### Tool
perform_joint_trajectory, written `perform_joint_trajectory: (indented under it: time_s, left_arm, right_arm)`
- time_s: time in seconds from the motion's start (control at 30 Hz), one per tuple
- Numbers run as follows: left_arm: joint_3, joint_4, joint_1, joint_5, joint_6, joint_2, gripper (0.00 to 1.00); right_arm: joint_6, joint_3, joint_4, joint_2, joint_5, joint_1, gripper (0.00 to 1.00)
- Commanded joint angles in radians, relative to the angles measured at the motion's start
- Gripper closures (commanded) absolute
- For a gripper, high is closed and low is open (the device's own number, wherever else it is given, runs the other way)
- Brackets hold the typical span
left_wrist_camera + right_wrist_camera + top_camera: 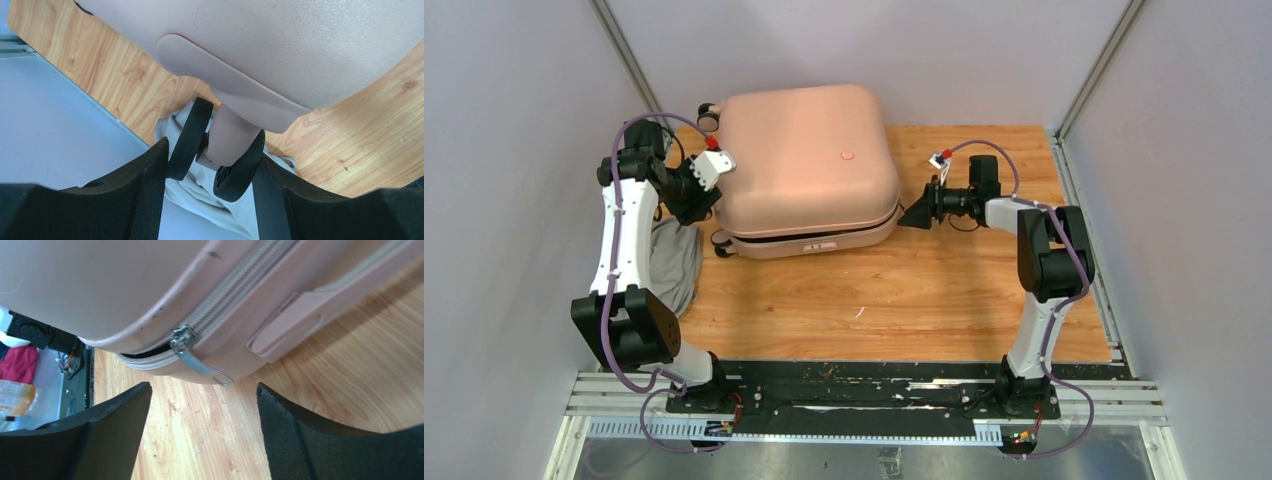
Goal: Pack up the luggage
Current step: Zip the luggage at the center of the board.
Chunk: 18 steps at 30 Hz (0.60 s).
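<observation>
The luggage [809, 165], a pale pink hard-shell suitcase, lies flat at the back middle of the wooden table with its lid down. My left gripper [702, 205] is at its left side. In the left wrist view the gripper [212, 152] is shut on a black double caster wheel [187, 140], one finger against each disc. My right gripper [914, 214] is at the suitcase's right side. Seen from the right wrist, it [204, 386] stands open and holds nothing, just short of the metal zipper pull [197, 362]. A dark gap shows in the zipper [145, 354] left of the slider.
A grey cloth bundle [674, 265] lies on the table's left edge under my left arm, also below the wheel [200, 195]. Other wheels sit at the back left [709, 115] and front left [721, 243]. Walls close in on both sides.
</observation>
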<state>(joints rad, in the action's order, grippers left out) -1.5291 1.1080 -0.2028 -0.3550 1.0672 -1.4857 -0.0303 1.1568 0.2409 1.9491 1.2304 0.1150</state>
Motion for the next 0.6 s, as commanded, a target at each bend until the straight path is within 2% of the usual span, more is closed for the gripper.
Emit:
perform_joint_trajectory:
  time_s: [0.0,0.13,0.37,0.47,0.5,0.57]
  left_arm:
    - [-0.022,-0.129,-0.018,0.005,-0.06,0.045,1.0]
    - [-0.021,-0.128,-0.018,0.005,-0.054,0.046,1.0]
    - [-0.018,-0.128,-0.018,0.011,-0.041,0.046,1.0]
    - [-0.022,-0.128,-0.018,0.014,-0.041,0.045,1.0]
    - [-0.023,-0.128,-0.018,0.015,-0.039,0.044,1.0]
    - [-0.023,-0.128,-0.018,0.019,-0.032,0.047,1.0]
  right_arm:
    - [-0.015,0.024,0.005,0.035,0.017,-0.028,0.16]
    - [-0.125,0.023,0.152,0.068,0.06,-0.029,0.13]
    - [-0.437,0.02,0.581,0.134,0.153,-0.028,0.13]
    - [-0.687,0.027,0.887,0.183,0.175,-0.028,0.15]
    - [-0.843,0.03,1.069,0.207,0.176,-0.028,0.16]
    - [-1.057,0.051,1.305,0.26,0.186,-0.029,0.19]
